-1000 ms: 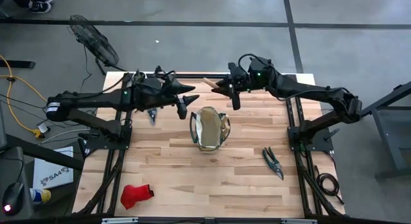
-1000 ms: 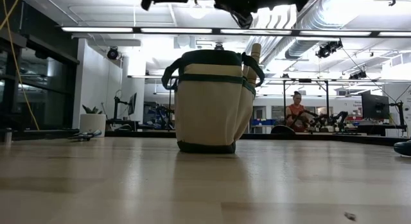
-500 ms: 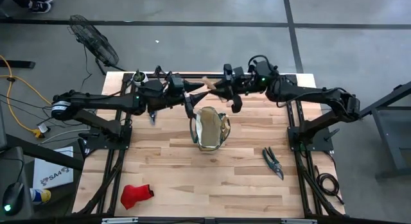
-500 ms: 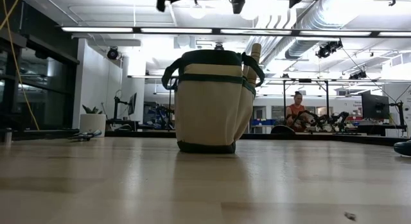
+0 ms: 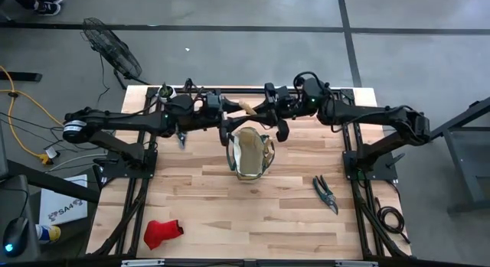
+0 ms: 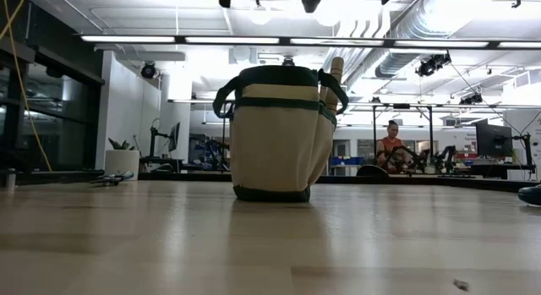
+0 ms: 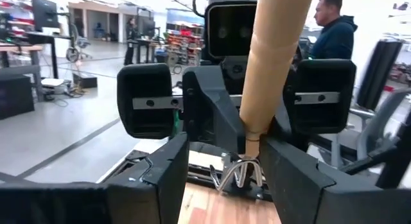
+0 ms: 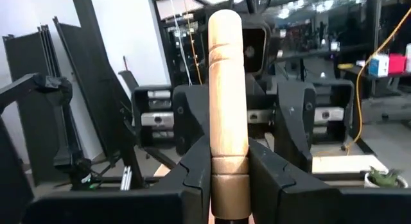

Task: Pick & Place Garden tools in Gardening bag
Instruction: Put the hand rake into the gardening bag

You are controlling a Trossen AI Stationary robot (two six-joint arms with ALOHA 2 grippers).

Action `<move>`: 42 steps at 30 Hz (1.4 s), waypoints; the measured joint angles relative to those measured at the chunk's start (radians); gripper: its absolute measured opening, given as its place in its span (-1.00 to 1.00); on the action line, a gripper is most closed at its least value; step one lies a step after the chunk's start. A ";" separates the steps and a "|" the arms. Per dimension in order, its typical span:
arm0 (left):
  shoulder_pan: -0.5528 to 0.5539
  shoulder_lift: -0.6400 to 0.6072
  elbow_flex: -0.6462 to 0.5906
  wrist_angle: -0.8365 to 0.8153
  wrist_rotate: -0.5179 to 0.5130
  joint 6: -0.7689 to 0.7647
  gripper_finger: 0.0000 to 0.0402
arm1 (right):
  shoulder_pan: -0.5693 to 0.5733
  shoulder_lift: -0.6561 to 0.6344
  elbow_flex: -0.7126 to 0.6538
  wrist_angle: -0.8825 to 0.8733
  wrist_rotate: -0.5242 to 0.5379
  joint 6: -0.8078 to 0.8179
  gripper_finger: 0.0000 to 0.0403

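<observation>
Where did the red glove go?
In the high view the red glove lies on the table's near-left corner, far from the gardening bag in the middle and with nothing close beside it.

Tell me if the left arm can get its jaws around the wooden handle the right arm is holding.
Probably yes. The left gripper faces the wood-handled tool with jaws open on either side of its handle; nothing sits between. The right gripper grips the other end.
</observation>
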 joint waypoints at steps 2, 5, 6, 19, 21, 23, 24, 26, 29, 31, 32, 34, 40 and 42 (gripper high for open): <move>0.000 -0.012 0.000 -0.020 0.005 -0.001 -0.07 | 0.000 -0.006 0.000 -0.008 -0.002 0.000 -0.72; 0.000 -0.033 0.000 -0.046 0.017 -0.001 -0.07 | -0.001 -0.022 -0.002 -0.069 0.009 -0.023 -0.72; -0.001 -0.040 0.001 -0.049 0.026 0.001 -0.07 | -0.002 -0.030 -0.002 -0.098 0.022 -0.033 -0.72; -0.001 -0.056 0.003 -0.034 0.049 0.017 -0.07 | 0.034 -0.024 -0.002 -0.146 0.090 -0.077 -0.72; -0.001 -0.056 0.003 -0.018 0.047 0.017 -0.07 | 0.049 -0.024 -0.002 -0.141 0.101 -0.084 -0.72; -0.001 -0.056 0.003 -0.018 0.045 0.024 -0.07 | 0.058 -0.024 -0.002 -0.137 0.125 -0.087 -0.72; -0.001 -0.056 0.003 -0.020 0.045 0.024 -0.07 | 0.061 -0.024 -0.002 -0.135 0.134 -0.088 -0.72; -0.001 -0.056 0.003 -0.020 0.046 0.024 -0.07 | 0.061 -0.024 -0.002 -0.132 0.137 -0.087 -0.72; -0.001 -0.056 0.003 -0.017 0.048 0.019 -0.07 | 0.060 -0.024 -0.002 -0.129 0.143 -0.087 -0.72; -0.001 -0.056 0.003 -0.014 0.048 0.017 -0.07 | 0.060 -0.024 -0.002 -0.126 0.145 -0.086 -0.72; -0.001 -0.056 0.003 -0.013 0.048 0.017 -0.07 | 0.060 -0.024 -0.002 -0.126 0.148 -0.085 -0.72; -0.001 -0.056 0.003 -0.013 0.048 0.016 -0.08 | 0.060 -0.024 -0.002 -0.124 0.151 -0.085 -0.72; -0.001 -0.054 0.003 0.024 0.048 0.016 -0.28 | 0.064 -0.018 -0.002 -0.111 0.162 -0.084 -0.72; -0.001 -0.045 0.003 0.035 0.048 0.016 -0.36 | 0.064 -0.016 -0.002 -0.113 0.163 -0.084 -0.72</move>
